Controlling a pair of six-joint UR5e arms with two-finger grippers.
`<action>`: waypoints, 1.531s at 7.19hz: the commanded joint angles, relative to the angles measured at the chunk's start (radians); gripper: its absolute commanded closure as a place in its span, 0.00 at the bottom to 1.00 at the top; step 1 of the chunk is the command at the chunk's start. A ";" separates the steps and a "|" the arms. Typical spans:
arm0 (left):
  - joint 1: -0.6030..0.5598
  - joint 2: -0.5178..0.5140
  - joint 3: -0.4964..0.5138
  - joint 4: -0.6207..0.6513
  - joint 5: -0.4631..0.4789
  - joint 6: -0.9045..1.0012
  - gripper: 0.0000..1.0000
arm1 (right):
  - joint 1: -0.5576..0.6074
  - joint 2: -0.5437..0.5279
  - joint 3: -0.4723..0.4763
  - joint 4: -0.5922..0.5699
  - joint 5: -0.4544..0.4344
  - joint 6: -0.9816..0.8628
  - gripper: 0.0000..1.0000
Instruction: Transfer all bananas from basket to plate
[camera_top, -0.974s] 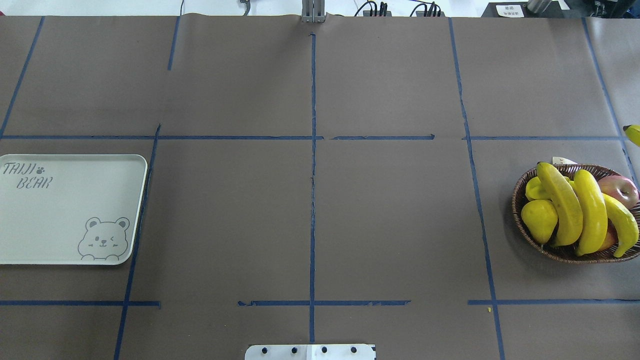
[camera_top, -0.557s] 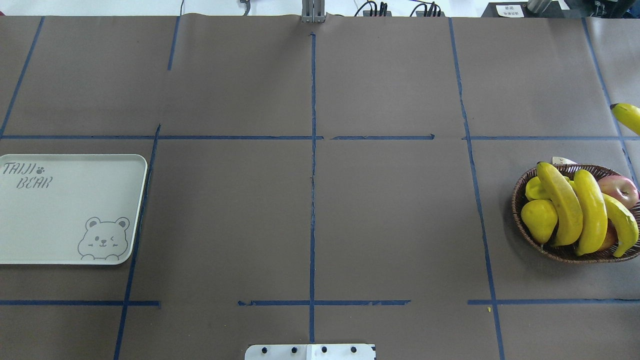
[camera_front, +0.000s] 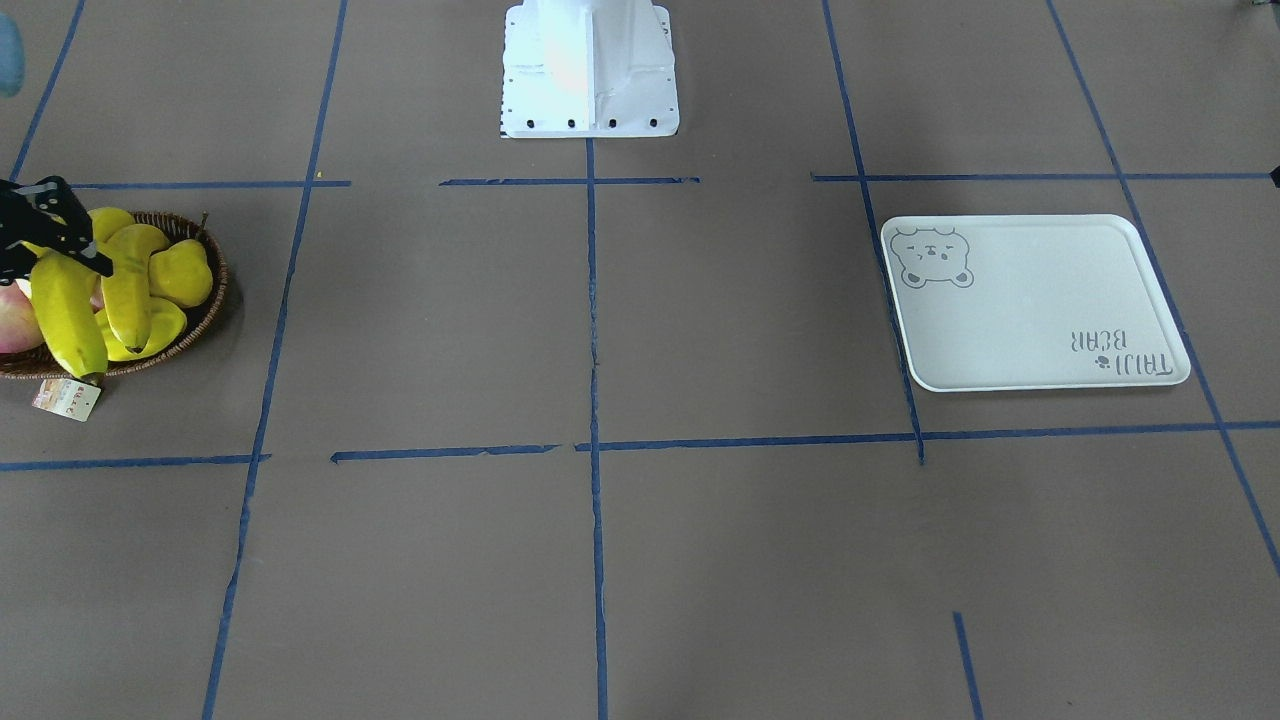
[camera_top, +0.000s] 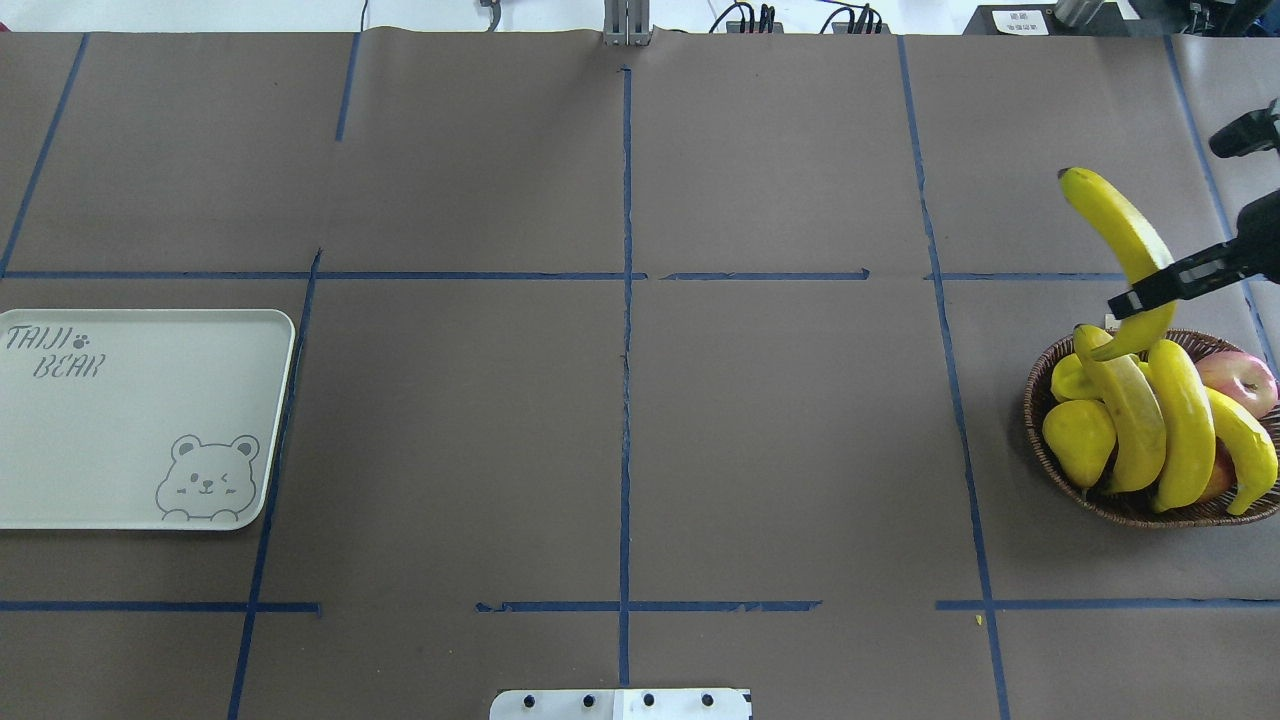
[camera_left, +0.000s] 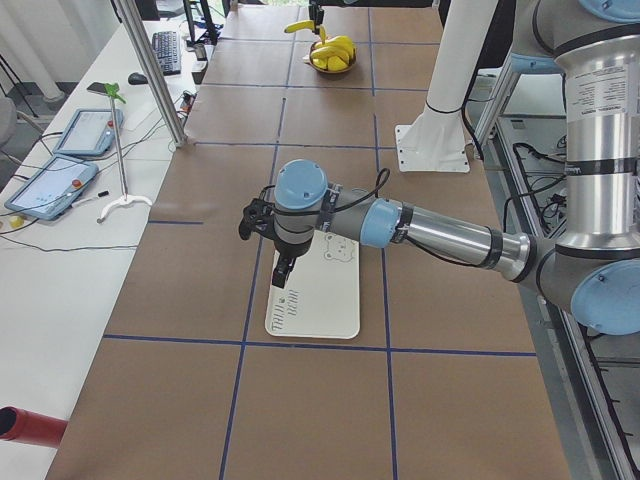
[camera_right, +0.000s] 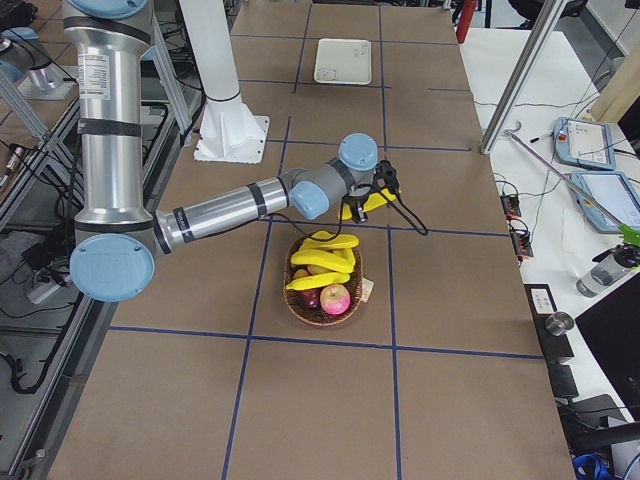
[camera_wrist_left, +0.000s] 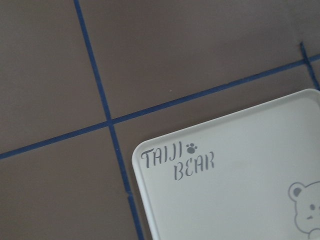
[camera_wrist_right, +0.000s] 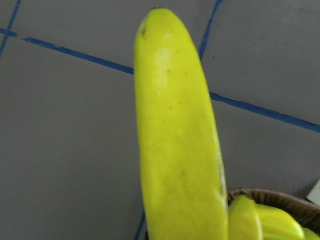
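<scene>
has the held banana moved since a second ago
Yes. The banana, in the right gripper, has come leftward from the overhead view's right edge and now overlaps the far rim of the basket.

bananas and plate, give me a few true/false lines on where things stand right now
1. The right gripper has its jaws shut on a lifted banana. True.
2. A banana lies on the plate. False: no fruit is on it, only the bear print and lettering.
3. Three bananas lie in the basket. True.
4. The basket holds nothing but bananas. False: a red apple and a yellow pear-shaped fruit are in it too.
5. The left arm reaches over the basket. False: in the exterior left view it is over the plate, at the other end of the table.
</scene>
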 joint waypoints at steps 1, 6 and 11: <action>0.122 -0.014 -0.060 -0.090 -0.023 -0.245 0.00 | -0.146 0.103 0.078 0.000 -0.054 0.294 0.95; 0.438 -0.297 -0.086 -0.333 -0.006 -1.107 0.01 | -0.531 0.388 0.123 0.000 -0.436 0.764 0.96; 0.769 -0.575 -0.072 -0.334 0.371 -1.504 0.01 | -0.706 0.559 -0.009 0.134 -0.667 0.886 0.96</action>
